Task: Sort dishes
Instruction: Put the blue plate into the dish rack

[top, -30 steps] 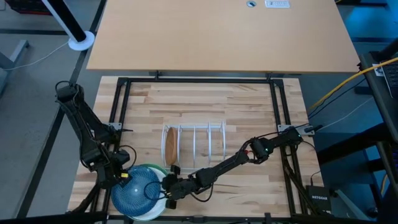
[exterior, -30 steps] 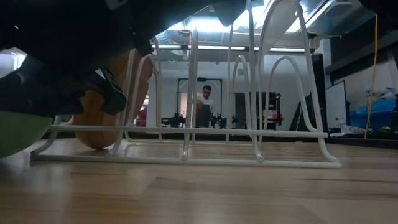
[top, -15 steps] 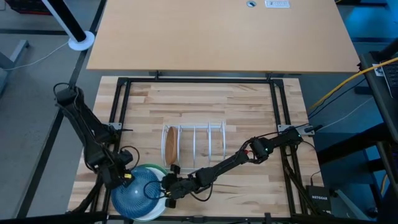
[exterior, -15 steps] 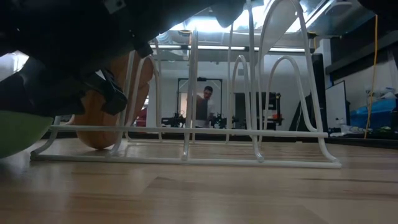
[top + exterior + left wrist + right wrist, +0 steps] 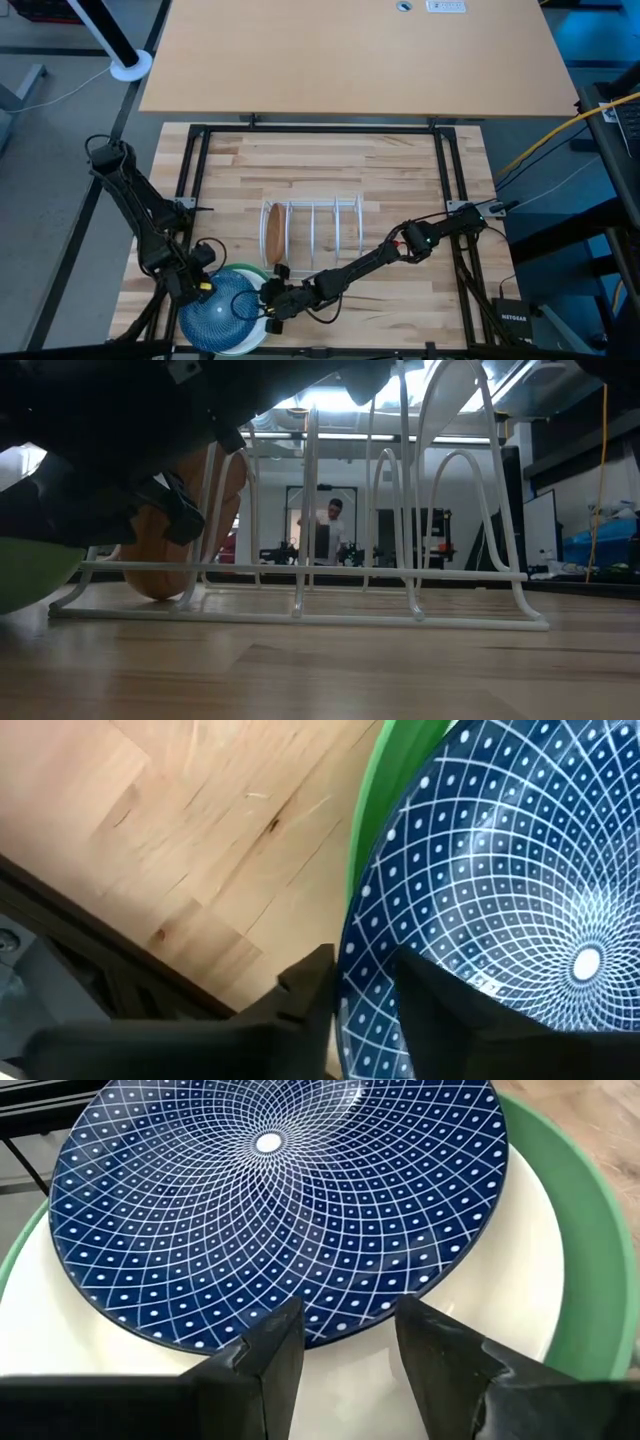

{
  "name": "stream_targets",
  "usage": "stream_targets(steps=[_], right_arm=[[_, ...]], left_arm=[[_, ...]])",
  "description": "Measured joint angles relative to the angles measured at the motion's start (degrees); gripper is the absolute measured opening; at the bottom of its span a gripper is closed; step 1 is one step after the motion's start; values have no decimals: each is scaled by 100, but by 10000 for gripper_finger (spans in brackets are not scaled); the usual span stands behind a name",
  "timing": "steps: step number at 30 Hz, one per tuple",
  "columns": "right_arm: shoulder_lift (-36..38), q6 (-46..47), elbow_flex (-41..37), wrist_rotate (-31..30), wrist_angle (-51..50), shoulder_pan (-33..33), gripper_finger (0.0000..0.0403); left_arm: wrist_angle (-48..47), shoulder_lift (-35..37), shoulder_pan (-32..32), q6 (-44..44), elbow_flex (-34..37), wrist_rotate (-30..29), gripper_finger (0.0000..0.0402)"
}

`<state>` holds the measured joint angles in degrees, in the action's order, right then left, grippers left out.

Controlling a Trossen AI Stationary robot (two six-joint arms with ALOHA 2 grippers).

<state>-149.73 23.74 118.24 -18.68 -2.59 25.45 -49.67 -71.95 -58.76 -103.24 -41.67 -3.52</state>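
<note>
Our two dark jointed arms, left arm [image 5: 140,215], right arm [image 5: 400,250], black cables looped along them, matte black wedge-shaped fingers [image 5: 250,1365], small yellow mark near left wrist

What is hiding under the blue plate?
Under the blue plate lies a white plate, and below that a green plate. Only their rims show; their middles are covered. The left gripper straddles the blue plate's edge.

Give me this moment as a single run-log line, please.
left gripper: fingers astride blue plate rim | right gripper: fingers open at its rim | stack: blue on white plate on green plate
</note>
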Motion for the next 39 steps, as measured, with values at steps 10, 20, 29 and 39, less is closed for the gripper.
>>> stream_targets(steps=[10, 20, 29, 39], right_arm=[[0, -1, 0, -29, -1, 2, 165], [139, -184, -26, 25, 60, 0, 165], [142, -306, -26, -2, 115, 2, 165], [151, -322, -15, -301, 218, 2, 165]], left_arm=[[-15, 14, 0, -11, -7, 42, 1], [-19, 12, 0, -83, -4, 34, 1], [-31, 12, 0, -153, -2, 34, 0], [-46, 12, 0, -175, 0, 34, 0]])
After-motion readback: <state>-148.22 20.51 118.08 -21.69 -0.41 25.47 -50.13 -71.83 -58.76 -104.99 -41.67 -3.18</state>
